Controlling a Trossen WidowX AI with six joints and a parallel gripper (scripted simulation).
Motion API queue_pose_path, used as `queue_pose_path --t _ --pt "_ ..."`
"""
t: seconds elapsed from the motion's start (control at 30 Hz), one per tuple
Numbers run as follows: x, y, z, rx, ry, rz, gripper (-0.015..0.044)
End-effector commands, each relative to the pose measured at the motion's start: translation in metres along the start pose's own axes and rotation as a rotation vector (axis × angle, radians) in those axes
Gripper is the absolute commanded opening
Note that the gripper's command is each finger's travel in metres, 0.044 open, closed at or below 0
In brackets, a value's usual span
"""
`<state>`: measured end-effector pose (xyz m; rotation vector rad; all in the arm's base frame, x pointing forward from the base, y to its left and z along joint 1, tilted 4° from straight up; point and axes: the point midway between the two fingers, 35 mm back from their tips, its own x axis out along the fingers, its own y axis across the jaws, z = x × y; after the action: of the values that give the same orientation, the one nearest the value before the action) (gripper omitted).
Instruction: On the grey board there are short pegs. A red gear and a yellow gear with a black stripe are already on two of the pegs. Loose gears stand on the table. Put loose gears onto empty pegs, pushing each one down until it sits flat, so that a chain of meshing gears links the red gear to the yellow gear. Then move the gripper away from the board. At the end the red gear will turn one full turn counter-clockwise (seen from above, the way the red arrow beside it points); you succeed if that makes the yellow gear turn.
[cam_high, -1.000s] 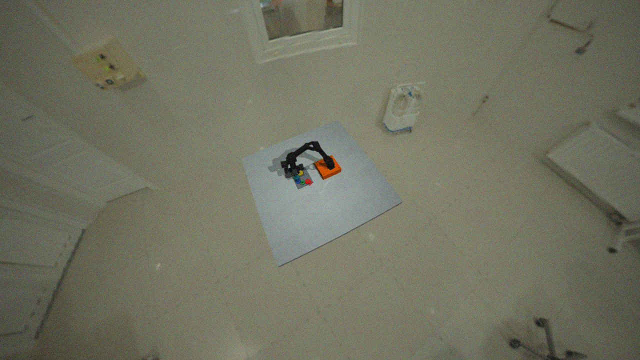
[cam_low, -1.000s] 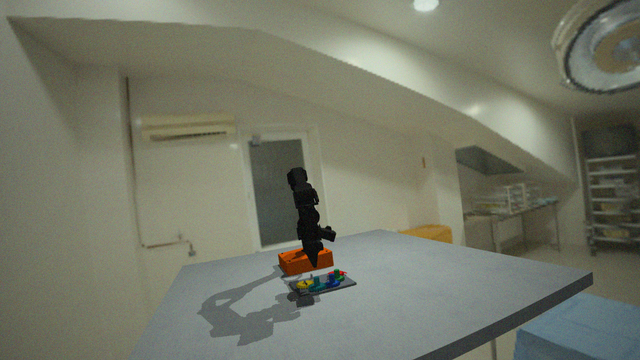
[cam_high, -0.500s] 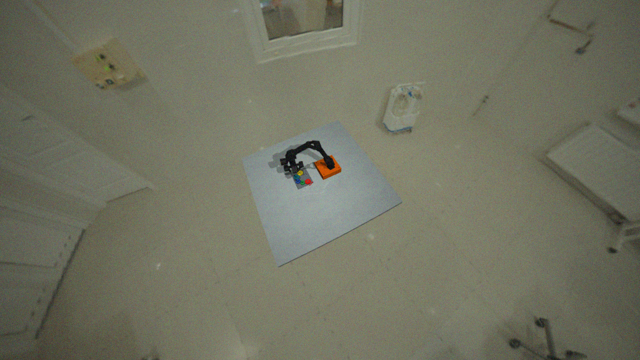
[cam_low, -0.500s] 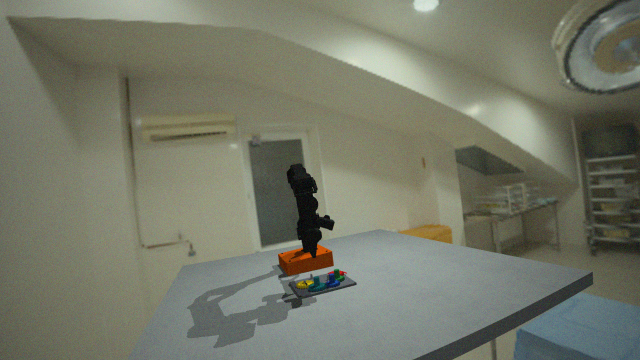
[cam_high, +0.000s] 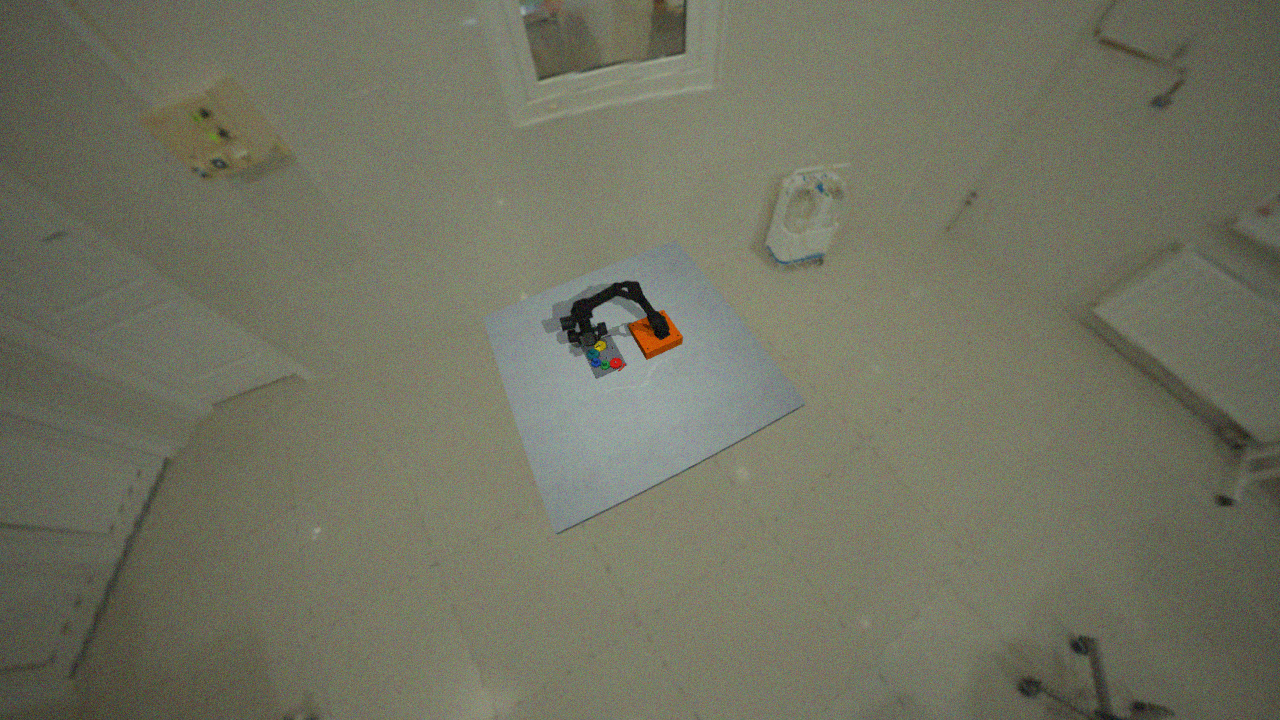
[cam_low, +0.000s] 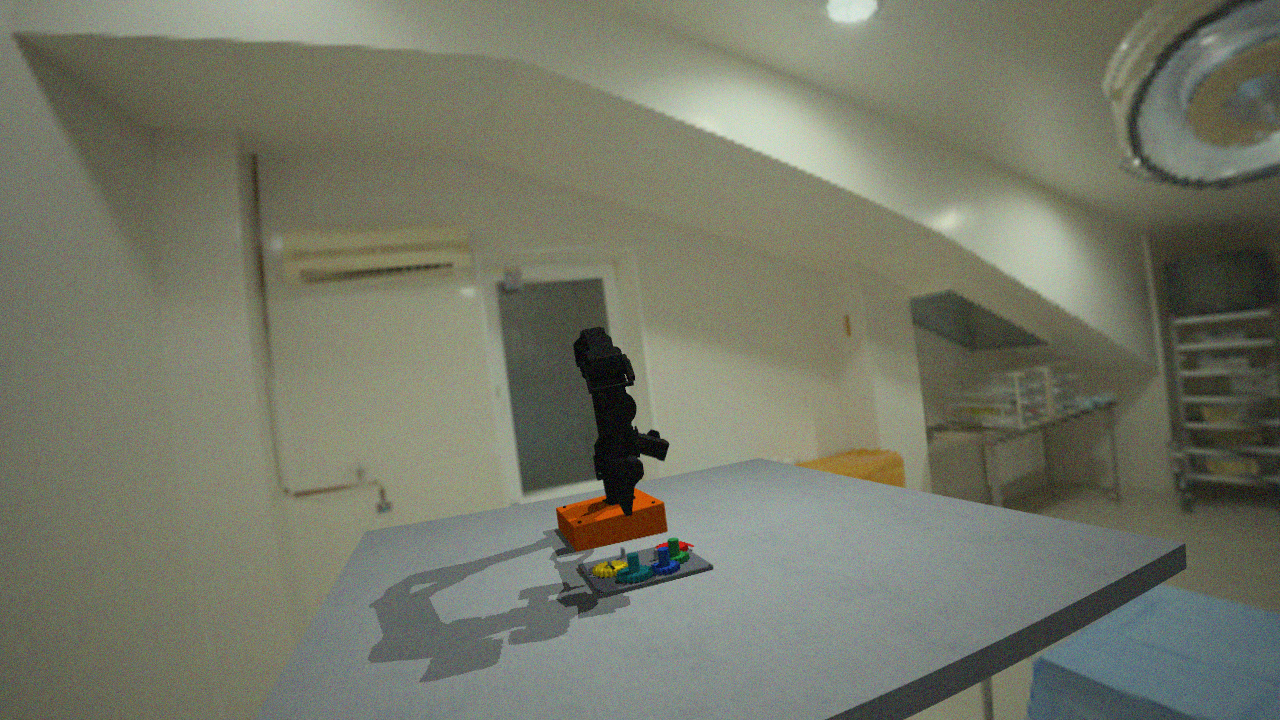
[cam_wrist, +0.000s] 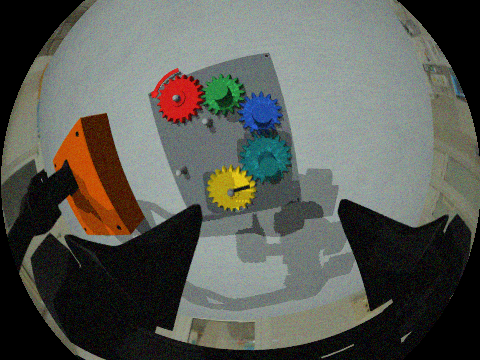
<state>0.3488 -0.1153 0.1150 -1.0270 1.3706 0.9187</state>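
Note:
The grey board (cam_wrist: 192, 150) (cam_low: 701, 569) lies on the table. In the wrist view the red gear (cam_wrist: 186, 111) (cam_high: 618, 362) is at its upper left, beside the red arrow. The green gear (cam_wrist: 220, 95) (cam_low: 674, 548), blue gear (cam_wrist: 260, 114) (cam_low: 663, 562) and teal gear (cam_wrist: 266, 157) (cam_low: 633, 569) follow round to the yellow gear (cam_wrist: 220, 186) (cam_low: 608, 568) with its black stripe. Neighbouring gears appear to touch at their teeth. Two bare pegs show, one peg (cam_wrist: 206, 121) near the red gear and one peg (cam_wrist: 182, 170) at the left. My gripper (cam_wrist: 275, 210) is wide open and empty, above the board.
The orange base block (cam_wrist: 100, 175) (cam_high: 657, 335) (cam_low: 617, 523) of the arm stands beside the board on the grey table (cam_high: 662, 429) (cam_low: 850, 573). The arm (cam_high: 617, 291) (cam_low: 615, 420) arches up from it. Arm shadows fall across the table and the board's near end.

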Motion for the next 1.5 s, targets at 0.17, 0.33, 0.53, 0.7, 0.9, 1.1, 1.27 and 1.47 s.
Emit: queue_pose_path --t 0.17,0.33,0.53,0.7,0.9,1.1,1.27,1.47 --pt "0.000 0.000 0.000 0.005 0.000 0.001 0.0440" --pt "0.000 0.000 0.000 0.005 0.000 0.001 0.0440" --pt "0.000 0.000 0.000 0.005 0.000 0.001 0.0440" --pt "0.000 0.000 0.002 0.004 0.000 0.001 0.0440" --pt "-0.006 0.020 0.066 -0.023 -0.004 0.007 0.0440" --pt "-0.019 0.063 0.158 -0.016 -0.018 0.009 0.0440" --pt "-0.030 0.117 0.221 -0.008 -0.026 0.014 0.0440" --pt "-0.042 0.200 0.275 0.002 -0.029 0.022 0.0440"
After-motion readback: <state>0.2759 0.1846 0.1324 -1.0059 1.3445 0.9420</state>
